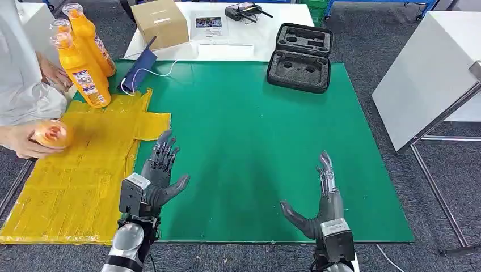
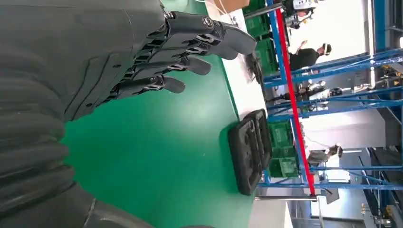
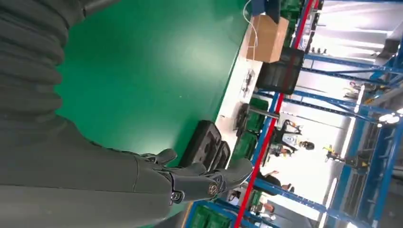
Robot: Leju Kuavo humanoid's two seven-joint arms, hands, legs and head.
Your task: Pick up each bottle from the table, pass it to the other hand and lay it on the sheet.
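Note:
Three orange bottles point(image 1: 84, 67) stand upright at the far left corner of the yellow sheet point(image 1: 74, 181). At the left edge a person's hand holds another orange bottle point(image 1: 51, 135) above the sheet. My left hand point(image 1: 159, 170) hovers over the green table point(image 1: 255, 130) just right of the sheet, fingers spread and empty; its fingers point(image 2: 190, 52) reach out over the green surface. My right hand point(image 1: 320, 204) is near the table's front edge, also spread and empty, and its fingers point(image 3: 199, 178) hang over the green top.
An open black foam case point(image 1: 300, 56) lies at the table's far right. A cardboard box point(image 1: 160, 22), papers and a controller sit on the white table behind. A dark blue pouch point(image 1: 139, 71) with a white cord lies by the standing bottles. A white table point(image 1: 425, 68) stands at the right.

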